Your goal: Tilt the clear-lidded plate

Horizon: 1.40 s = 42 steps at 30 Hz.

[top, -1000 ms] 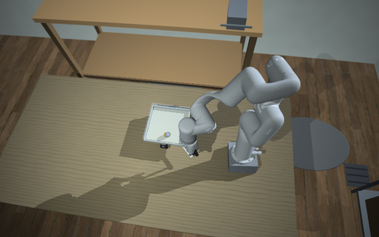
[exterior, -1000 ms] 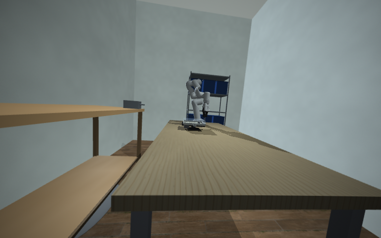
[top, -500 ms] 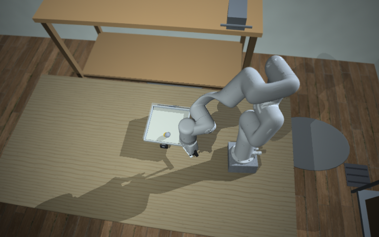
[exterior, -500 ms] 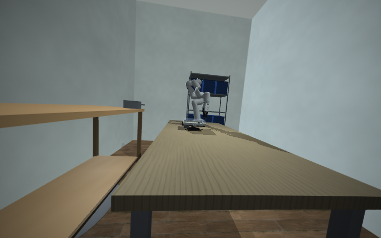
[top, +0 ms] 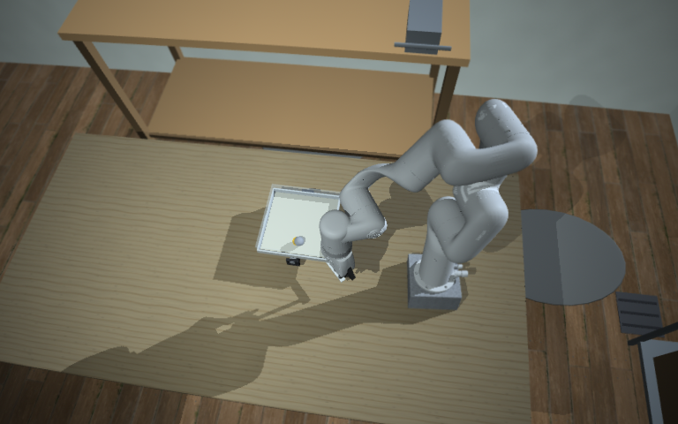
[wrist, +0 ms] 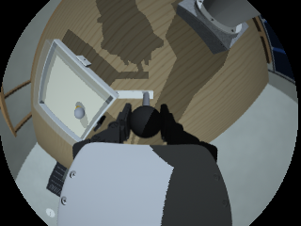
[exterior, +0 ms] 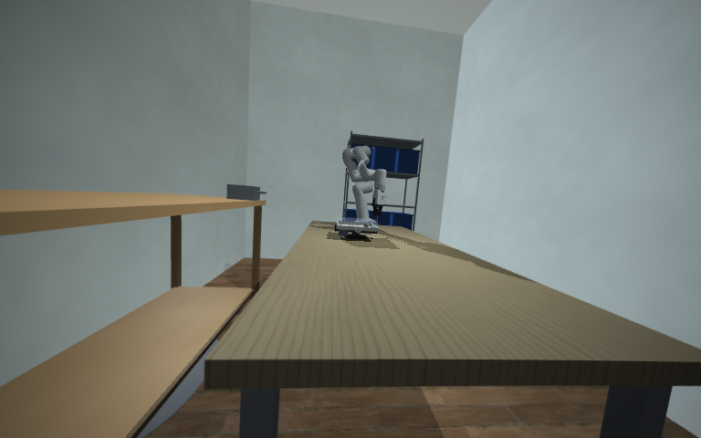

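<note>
The white-rimmed, clear-lidded plate (top: 298, 222) sits on the table near the arm, and shows small in the exterior view (exterior: 356, 224). The steel ball (top: 299, 240) rests near the plate's front edge, over an orange spot (top: 294, 239) that peeks out at its left side. In the wrist view the plate (wrist: 71, 90) lies at the left with the ball (wrist: 79, 112) near its closer edge. My gripper (wrist: 146, 112) is shut on a black knob on a short white rod (wrist: 134, 94) that sticks out from the plate's corner. The gripper (top: 347, 274) is at the plate's front right corner.
A small black support (top: 292, 261) shows under the plate's front edge. The arm's base (top: 433, 289) stands to the right of the plate. A wooden shelf bench (top: 280, 74) with a grey box (top: 424, 22) runs behind the table. A blue-bin rack (exterior: 387, 175) stands behind the arm.
</note>
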Each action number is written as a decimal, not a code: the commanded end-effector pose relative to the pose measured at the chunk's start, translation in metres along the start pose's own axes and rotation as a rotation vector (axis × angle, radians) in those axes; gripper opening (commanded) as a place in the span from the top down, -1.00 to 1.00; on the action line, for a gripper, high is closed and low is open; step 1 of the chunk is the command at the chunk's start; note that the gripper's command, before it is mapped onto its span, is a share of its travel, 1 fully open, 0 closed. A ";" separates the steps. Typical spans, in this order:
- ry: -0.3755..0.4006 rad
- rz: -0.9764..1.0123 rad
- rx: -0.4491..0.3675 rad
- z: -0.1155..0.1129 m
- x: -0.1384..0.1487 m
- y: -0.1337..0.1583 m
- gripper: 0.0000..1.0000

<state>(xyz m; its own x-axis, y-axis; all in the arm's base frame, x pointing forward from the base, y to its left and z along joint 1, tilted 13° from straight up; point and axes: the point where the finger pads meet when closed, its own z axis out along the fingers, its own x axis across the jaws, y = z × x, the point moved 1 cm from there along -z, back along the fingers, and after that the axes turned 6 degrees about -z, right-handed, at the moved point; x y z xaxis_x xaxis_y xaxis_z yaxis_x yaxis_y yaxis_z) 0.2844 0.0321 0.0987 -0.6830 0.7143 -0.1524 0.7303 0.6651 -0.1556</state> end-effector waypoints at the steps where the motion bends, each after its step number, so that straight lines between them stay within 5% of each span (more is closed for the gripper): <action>1: -0.002 0.000 -0.002 -0.001 -0.001 0.001 1.00; 42: -0.002 0.000 -0.002 0.000 -0.001 0.002 1.00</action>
<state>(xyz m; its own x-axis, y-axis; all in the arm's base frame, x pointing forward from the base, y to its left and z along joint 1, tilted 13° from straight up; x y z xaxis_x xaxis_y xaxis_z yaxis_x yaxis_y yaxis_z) 0.2845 0.0323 0.0983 -0.6829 0.7145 -0.1524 0.7305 0.6649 -0.1561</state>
